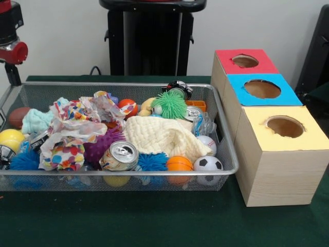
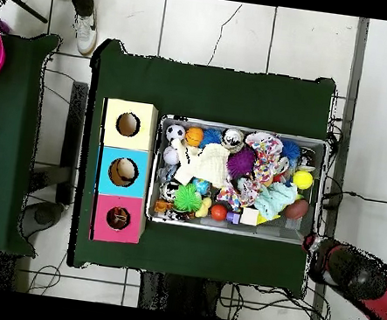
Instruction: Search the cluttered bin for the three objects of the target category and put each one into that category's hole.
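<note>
1. Step in hand, as judged: the search itself. Nothing lifted, no pick begun; arm (image 1: 10, 36) parked beyond one bin corner, also seen at (image 2: 342, 266) from overhead.
2. Grasp state: cannot tell, released or clenched, from either view.
3. Target category not shown by anything in view. Likely groups in the bin (image 1: 61, 182): cans, balls, spiky soft toys.
4. If cans: one can (image 1: 119, 156) lying tilted at the front wall, top toward the camera, beside the blue spiky ball. Second can (image 1: 192, 113) half buried behind the cream cloth (image 1: 162, 135). A third not clearly identified.
5. If balls: soccer ball (image 1: 207, 163) and baseball (image 1: 207, 143) sitting exposed in the corner nearest the boxes.
6. Begin with exposed pieces; leave buried ones until the pile thins.
7. Come straight down and close across the narrow width of a can, clear of the mesh wall.
8. Beware snagging the cloth or the patterned paper (image 1: 72, 134); either could drag neighbours out.
9. Lift well above the rim before crossing to the boxes on the table (image 1: 154, 221).
10. Holes in a row just beside the bin: red hole (image 1: 245, 61), blue hole (image 1: 262, 88), yellow hole (image 1: 285, 126). Centre over the correct one before letting go.
11. Writing: print on the front can too blurred to read. No label or lettering visible on the boxes, only colour.
</note>
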Controlling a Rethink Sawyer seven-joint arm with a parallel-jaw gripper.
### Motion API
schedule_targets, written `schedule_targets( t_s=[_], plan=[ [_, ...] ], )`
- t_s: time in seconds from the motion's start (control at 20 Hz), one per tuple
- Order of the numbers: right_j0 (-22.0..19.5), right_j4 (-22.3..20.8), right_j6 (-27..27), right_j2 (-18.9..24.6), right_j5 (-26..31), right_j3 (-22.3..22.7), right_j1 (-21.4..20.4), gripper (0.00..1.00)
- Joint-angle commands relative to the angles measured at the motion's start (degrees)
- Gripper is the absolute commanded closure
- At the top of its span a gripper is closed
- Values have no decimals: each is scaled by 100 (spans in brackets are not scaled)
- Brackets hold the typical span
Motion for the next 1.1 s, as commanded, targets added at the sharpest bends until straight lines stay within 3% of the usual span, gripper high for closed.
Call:
schedule_targets(
  t_s=[0.05, 0.65, 1.1],
  plan=[
    [-69, -251, -203, 345, 102, 58, 559, 100],
    [-218, -117, -46, 398, 37, 327, 537, 100],
    [182, -163, 802, -84, -604, 1025, -111, 100]
  ],
)
